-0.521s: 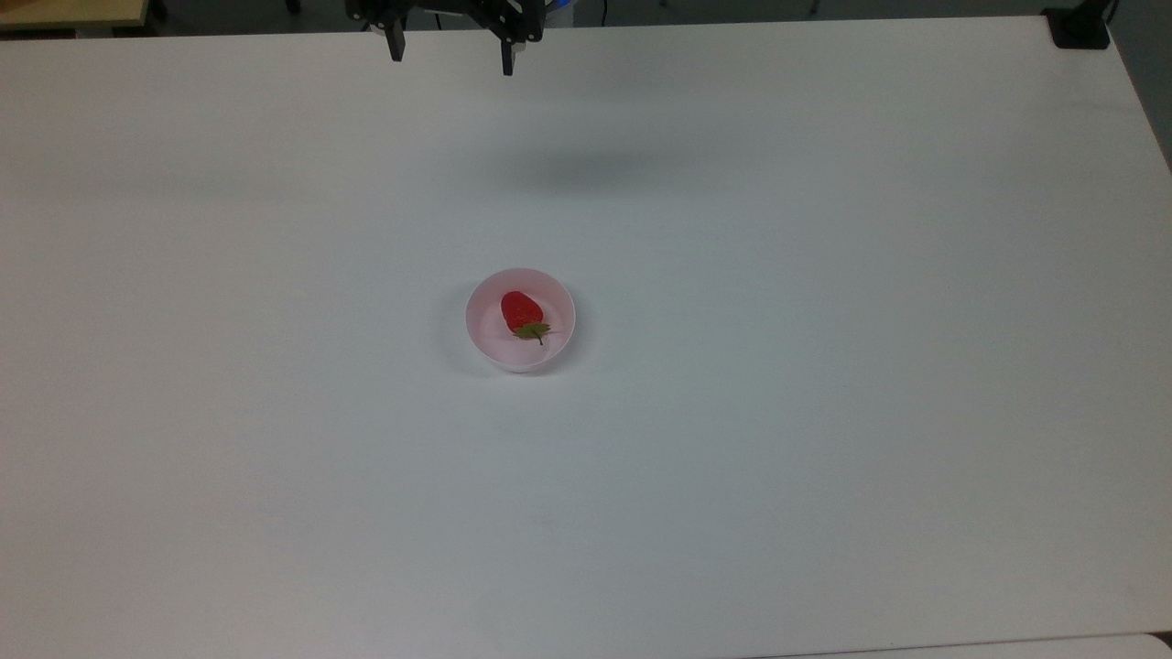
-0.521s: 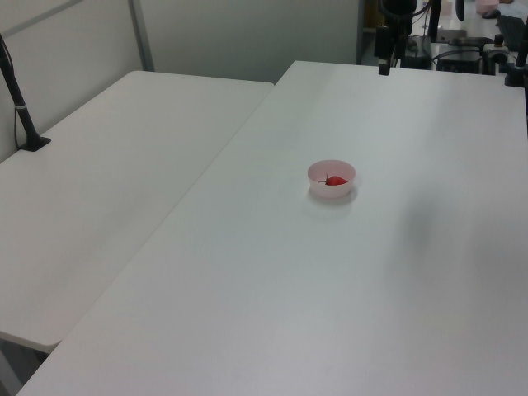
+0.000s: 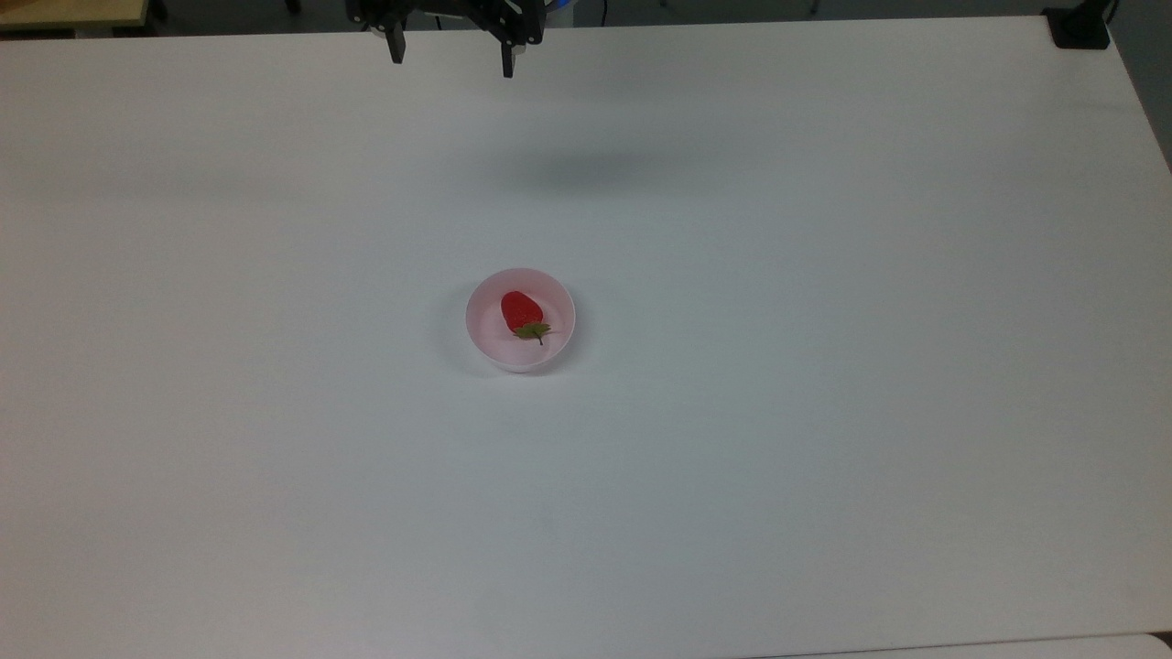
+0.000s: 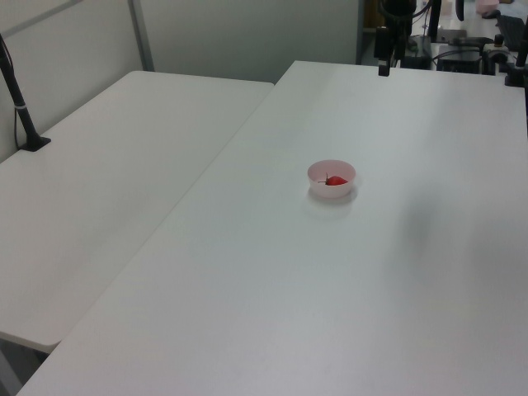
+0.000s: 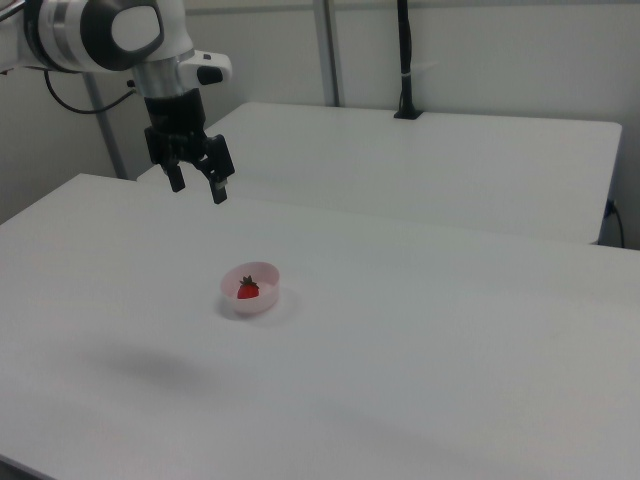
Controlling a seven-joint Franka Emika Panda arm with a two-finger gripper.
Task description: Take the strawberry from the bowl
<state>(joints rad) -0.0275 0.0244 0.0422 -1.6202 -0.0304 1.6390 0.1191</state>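
A pale pink bowl [image 3: 476, 322] [image 4: 318, 186] [image 5: 258, 304] stands near the middle of the white table [image 3: 824, 366]. Inside it lies a red strawberry [image 3: 520, 310] [image 4: 336, 181] [image 5: 247, 291] with a green leafy cap. My gripper [image 3: 451, 59] [image 5: 198, 188] hangs high above the table, far from the bowl, at the top edge of the top view. Its two black fingers are spread apart with nothing between them. In the left view the gripper [image 4: 384, 69] sits at the table's far end.
A second white table [image 4: 107, 181] [image 5: 420, 160] adjoins this one. A black post [image 4: 18, 103] [image 5: 405, 60] is clamped to it. A black clamp [image 3: 1079, 26] sits at the top view's upper right corner. Equipment [image 4: 478, 49] stands beyond the table's far edge.
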